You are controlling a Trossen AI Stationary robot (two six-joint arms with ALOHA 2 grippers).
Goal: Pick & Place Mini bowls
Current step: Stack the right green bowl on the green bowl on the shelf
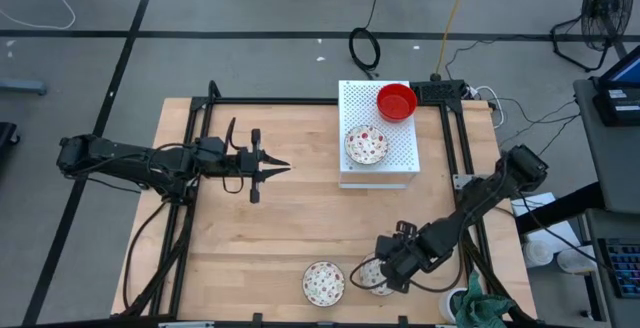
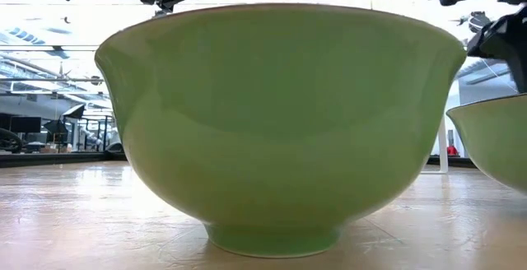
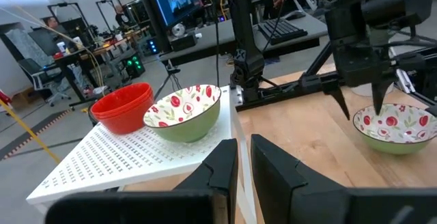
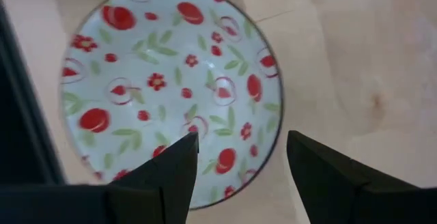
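A floral mini bowl (image 4: 171, 80) stands on the wooden table near its front edge, on the right. My right gripper (image 4: 242, 145) hangs open above it and points steeply down. One finger is over the bowl's inside and the other is outside its rim. A second floral bowl (image 1: 323, 282) stands just left of it and fills the low view with its green outer wall (image 2: 280, 122). A red bowl (image 1: 397, 101) and another floral bowl (image 1: 366, 145) rest on the white perforated board (image 1: 390, 168). My left gripper (image 1: 272, 168) waits shut and level over the table's left half.
The white board (image 3: 109, 162) is raised above the table at the far right. Black frame rails (image 1: 465, 168) run along the table's sides. A teal cloth (image 1: 482, 308) lies at the front right corner. Bare wood (image 1: 300, 218) spans the middle.
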